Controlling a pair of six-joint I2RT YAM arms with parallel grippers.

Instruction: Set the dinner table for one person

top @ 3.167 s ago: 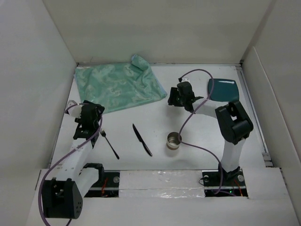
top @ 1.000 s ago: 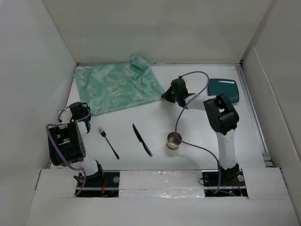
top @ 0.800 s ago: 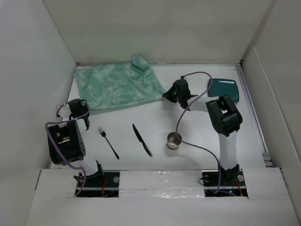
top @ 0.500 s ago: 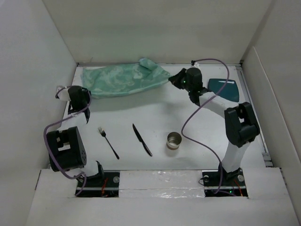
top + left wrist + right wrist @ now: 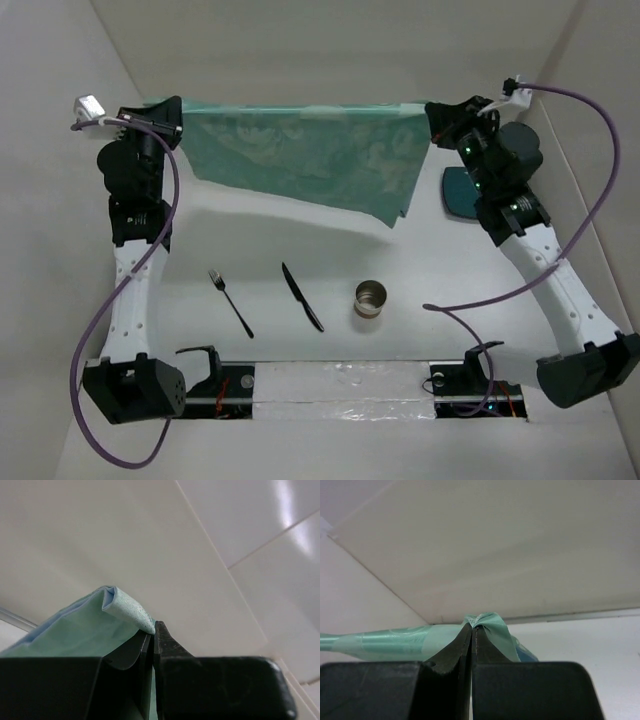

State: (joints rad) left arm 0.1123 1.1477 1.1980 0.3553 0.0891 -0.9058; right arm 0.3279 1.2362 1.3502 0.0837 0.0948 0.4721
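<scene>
A mint-green patterned cloth mat (image 5: 310, 150) hangs stretched in the air above the far half of the dinner table (image 5: 300, 245). My left gripper (image 5: 172, 106) is shut on its left corner (image 5: 127, 609). At the other end my right gripper (image 5: 437, 112) is shut on the right corner (image 5: 487, 622). The mat's lower corner droops toward the middle right. On the table near the front lie a black fork (image 5: 230, 302) and a black knife (image 5: 301, 296), with a small metal cup (image 5: 370, 298) standing to their right.
A dark teal square plate (image 5: 458, 192) lies at the far right, partly behind my right arm. White walls close in the table on the left, back and right. Purple cables loop from both arms.
Both arms have lifted the mat off the table and pulled it taut between them. The left gripper closed on its corner. Fork, knife and cup have not moved.
</scene>
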